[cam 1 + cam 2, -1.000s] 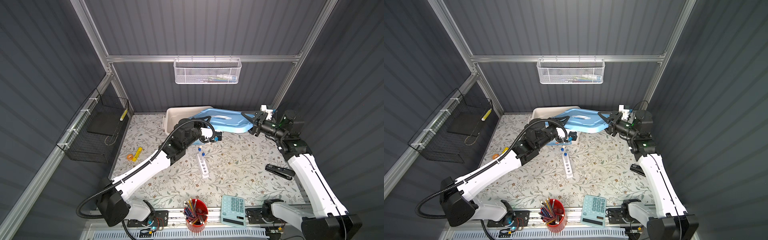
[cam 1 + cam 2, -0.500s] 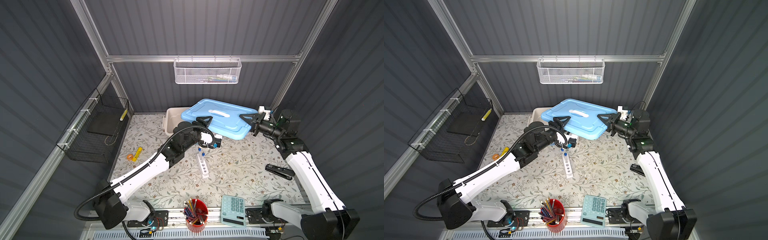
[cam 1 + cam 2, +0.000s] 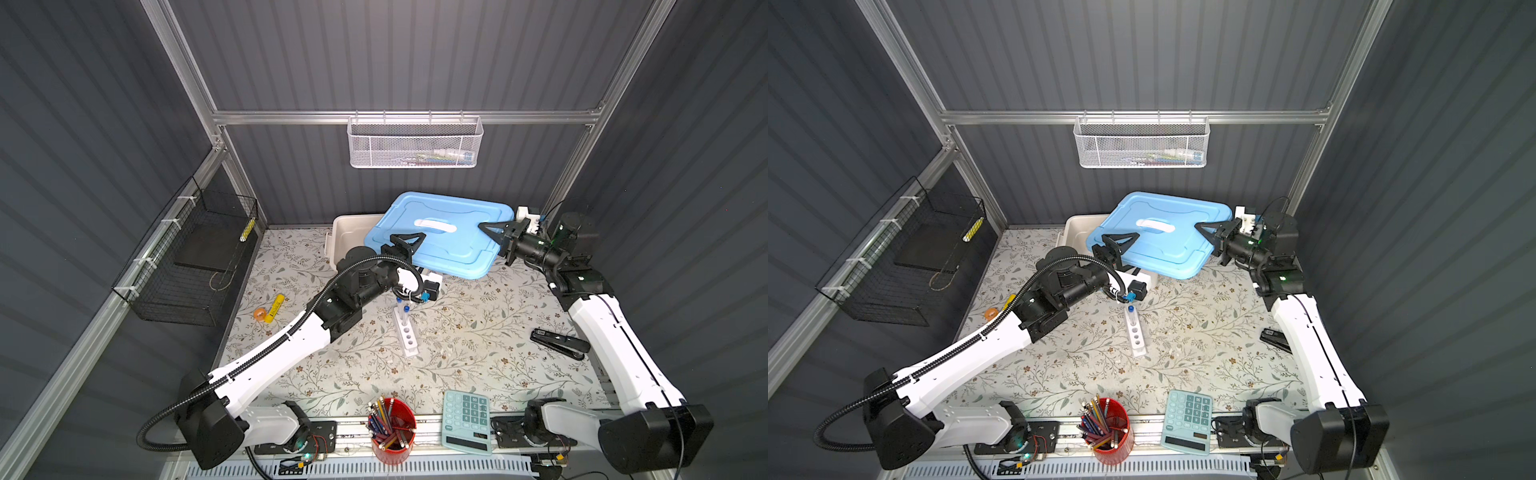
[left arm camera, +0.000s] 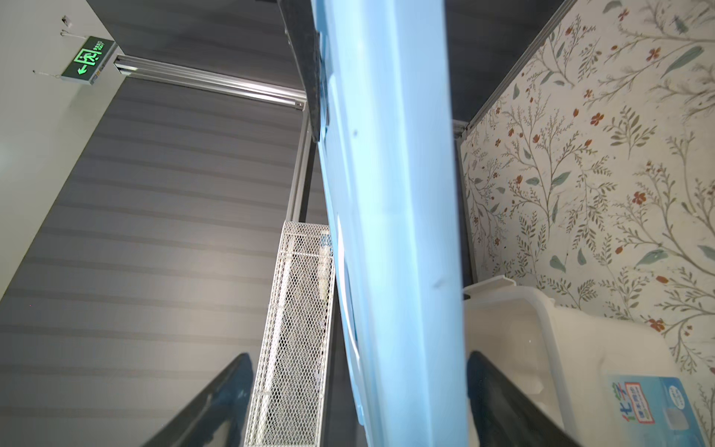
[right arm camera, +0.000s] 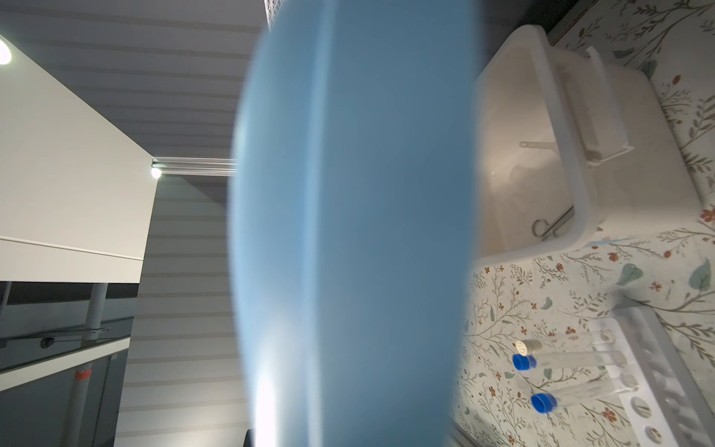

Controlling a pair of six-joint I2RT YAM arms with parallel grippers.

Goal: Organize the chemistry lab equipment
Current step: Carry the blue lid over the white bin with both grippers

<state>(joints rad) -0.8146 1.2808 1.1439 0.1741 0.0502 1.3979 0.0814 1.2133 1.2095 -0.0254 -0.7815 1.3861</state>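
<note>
Lid (image 3: 457,249) clamped in right jaws, left jaws apart around its edge, only right wrist view showed scissors-like tool (image 5: 551,226) inside bin (image 5: 642,162)

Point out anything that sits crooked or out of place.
The blue lid is not seated: it hangs tilted and skewed over the right part of the white bin, leaving the bin's left part uncovered. The right hand is clamped on one edge; the left hand stands open around the opposite edge.
</note>
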